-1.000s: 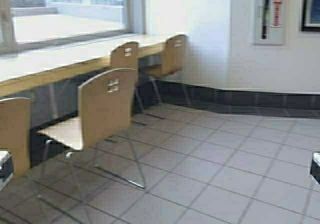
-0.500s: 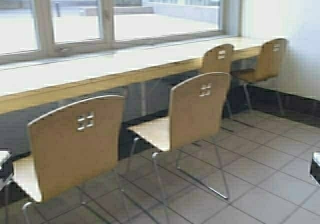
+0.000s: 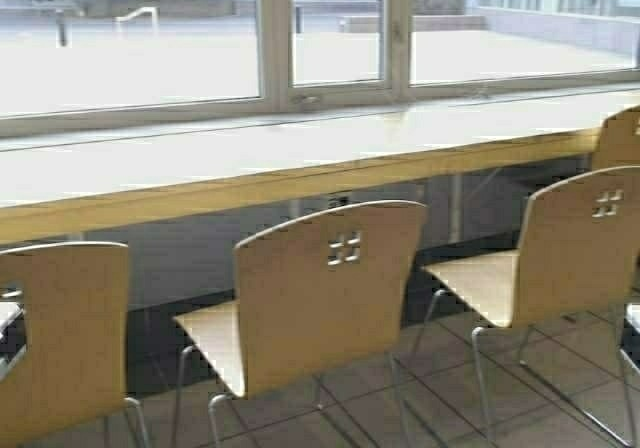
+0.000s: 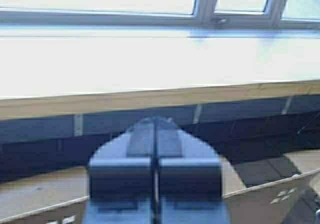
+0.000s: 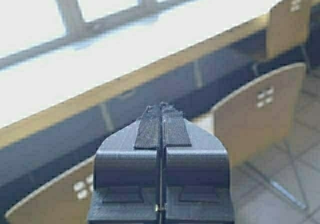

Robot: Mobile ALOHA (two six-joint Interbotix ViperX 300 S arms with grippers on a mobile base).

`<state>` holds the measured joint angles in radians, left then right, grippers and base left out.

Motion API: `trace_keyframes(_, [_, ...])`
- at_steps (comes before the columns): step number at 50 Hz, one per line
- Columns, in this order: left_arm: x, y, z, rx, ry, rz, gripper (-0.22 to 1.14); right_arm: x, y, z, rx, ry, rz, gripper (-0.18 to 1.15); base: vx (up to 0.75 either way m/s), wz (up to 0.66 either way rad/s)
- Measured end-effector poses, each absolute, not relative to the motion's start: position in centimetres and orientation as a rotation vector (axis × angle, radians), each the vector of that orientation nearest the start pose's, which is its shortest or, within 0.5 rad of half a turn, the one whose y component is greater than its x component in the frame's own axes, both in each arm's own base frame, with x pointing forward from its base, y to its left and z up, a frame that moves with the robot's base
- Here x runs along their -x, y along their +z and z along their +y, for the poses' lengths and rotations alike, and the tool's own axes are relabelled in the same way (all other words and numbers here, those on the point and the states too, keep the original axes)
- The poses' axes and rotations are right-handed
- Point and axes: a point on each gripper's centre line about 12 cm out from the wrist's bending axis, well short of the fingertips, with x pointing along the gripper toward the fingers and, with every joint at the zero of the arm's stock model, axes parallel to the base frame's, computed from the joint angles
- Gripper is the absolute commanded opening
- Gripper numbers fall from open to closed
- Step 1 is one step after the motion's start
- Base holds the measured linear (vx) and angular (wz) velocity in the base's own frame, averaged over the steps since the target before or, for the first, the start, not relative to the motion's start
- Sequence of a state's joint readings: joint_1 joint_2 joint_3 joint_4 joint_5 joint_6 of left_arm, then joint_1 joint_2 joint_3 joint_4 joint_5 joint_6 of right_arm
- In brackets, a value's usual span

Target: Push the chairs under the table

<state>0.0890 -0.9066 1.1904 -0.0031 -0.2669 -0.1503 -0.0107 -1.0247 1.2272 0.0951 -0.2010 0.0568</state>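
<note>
The table point(image 3: 300, 183) runs across the whole high view below the window point(image 3: 320, 38), and both its ends are cut off by the frame. Four chairs stand on its near side, pulled out, with their backrests toward the camera. The middle chair point(image 3: 325, 293) shows whole except for its feet. The leftmost chair point(image 3: 55, 338) is cropped at the frame edge, so only part of its backrest shows. The right chair point(image 3: 575, 243) loses one side of its backrest to the frame edge, and behind it, nearer the table, only a corner of a fourth chair point(image 3: 620, 138) is visible. The tiled floor point(image 3: 450, 408) shows between the thin metal legs.

In the high view neither arm shows. The left gripper point(image 4: 155, 139) is clenched with nothing between its fingers, held level and pointing at the table's front edge above a chair seat. The right gripper point(image 5: 161, 121) is likewise pressed closed and bare, level, aimed at the table with chair backs on either side of it.
</note>
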Motion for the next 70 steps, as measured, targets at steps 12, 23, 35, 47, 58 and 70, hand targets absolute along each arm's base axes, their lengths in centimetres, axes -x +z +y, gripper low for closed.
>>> trace_keyframes(12, [-21.8,25.4,1.9,0.223,0.100,0.097,0.03,-19.5,26.5,-0.4,-0.150,-0.033,0.049,0.04,0.07,0.40])
trace_keyframes(23, [-21.9,25.4,1.9,0.263,0.103,0.097,0.03,-20.4,26.3,-0.4,-0.149,-0.034,0.081,0.04,0.08,0.43])
trace_keyframes(35, [-22.2,24.7,1.7,0.299,0.097,0.124,0.04,-20.7,26.1,-0.5,-0.160,-0.039,0.100,0.04,0.10,0.51])
trace_keyframes(47, [-24.3,21.8,-1.7,0.427,-0.007,0.287,0.04,-21.0,25.1,0.1,-0.276,-0.032,0.161,0.04,0.10,0.40])
trace_keyframes(58, [-27.0,18.6,-5.7,0.542,-0.068,0.465,0.04,-22.7,23.2,3.3,-0.371,0.060,0.295,0.05,0.09,0.21])
trace_keyframes(70, [-30.2,13.3,-9.0,0.718,-0.013,0.587,0.04,-26.6,20.4,8.8,-0.374,0.165,0.495,0.05,0.07,0.06])
